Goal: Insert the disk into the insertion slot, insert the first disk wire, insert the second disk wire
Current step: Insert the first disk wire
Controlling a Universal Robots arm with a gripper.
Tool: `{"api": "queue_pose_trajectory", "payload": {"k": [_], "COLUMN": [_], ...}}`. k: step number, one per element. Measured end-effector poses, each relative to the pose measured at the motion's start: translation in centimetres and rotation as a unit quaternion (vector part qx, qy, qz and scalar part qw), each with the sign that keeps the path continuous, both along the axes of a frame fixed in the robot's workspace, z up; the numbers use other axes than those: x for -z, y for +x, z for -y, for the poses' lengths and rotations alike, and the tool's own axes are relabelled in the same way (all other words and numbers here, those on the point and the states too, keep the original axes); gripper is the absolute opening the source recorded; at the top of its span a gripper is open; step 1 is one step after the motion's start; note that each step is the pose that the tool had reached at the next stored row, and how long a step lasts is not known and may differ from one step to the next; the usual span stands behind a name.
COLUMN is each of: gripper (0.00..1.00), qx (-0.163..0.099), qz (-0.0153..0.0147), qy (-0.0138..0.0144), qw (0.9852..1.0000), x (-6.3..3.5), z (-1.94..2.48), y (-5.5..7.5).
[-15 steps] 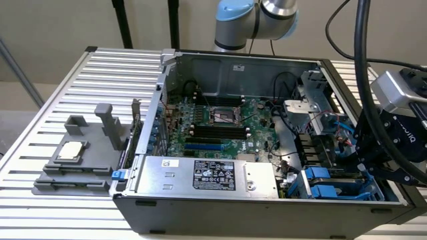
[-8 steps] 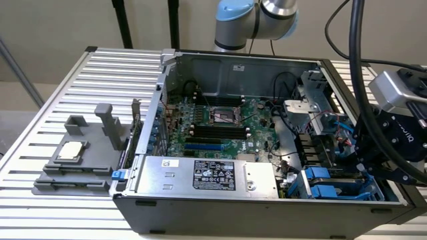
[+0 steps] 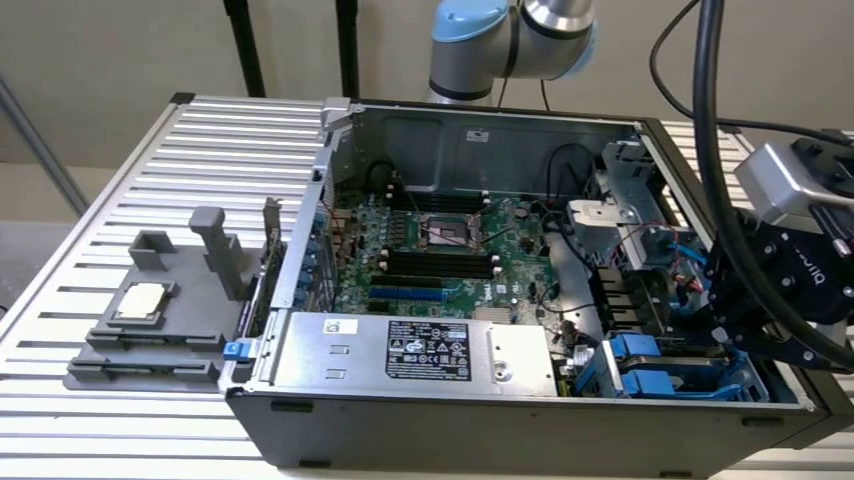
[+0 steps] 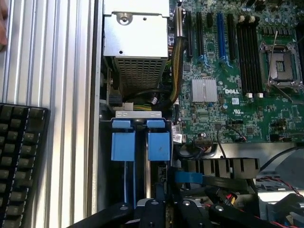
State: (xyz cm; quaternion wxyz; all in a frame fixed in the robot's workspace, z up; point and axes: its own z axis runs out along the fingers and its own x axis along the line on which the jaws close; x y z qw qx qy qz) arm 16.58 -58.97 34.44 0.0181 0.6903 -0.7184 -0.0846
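Gripper [image 4: 167, 203] closed near insertion slot [image 4: 122, 142]; blue cable [image 4: 189, 177] beside.

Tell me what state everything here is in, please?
Case: open, side panel off.
Drive bay: two blue plastic pieces inside.
Gripper: shut, above the bay.
CPU socket: uncovered, no cooler fitted.
Chip: resting on the grey fixture outside the case.

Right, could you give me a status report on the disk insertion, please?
End effector shut, low at the insertion slot. Blue carrier frames sit in the slot; disk seating unclear. Blue cable lies close beside the end effector.
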Motion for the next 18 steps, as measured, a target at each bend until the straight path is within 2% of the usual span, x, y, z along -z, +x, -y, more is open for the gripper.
{"api": "queue_pose_trajectory", "payload": {"k": [8,14,18], "gripper": [0.16,0.16,0.16], "qx": [0.003,0.003,0.003], "qz": [0.0022,0.0053,0.0079], "qy": [-0.0008,-0.003,-0.0032], "qw": [1.0,1.0,1.0], "x": [0.15,0.19,0.23], "z": [-0.07,-0.14,-0.18], "y": [0.0,0.0,0.0]}}
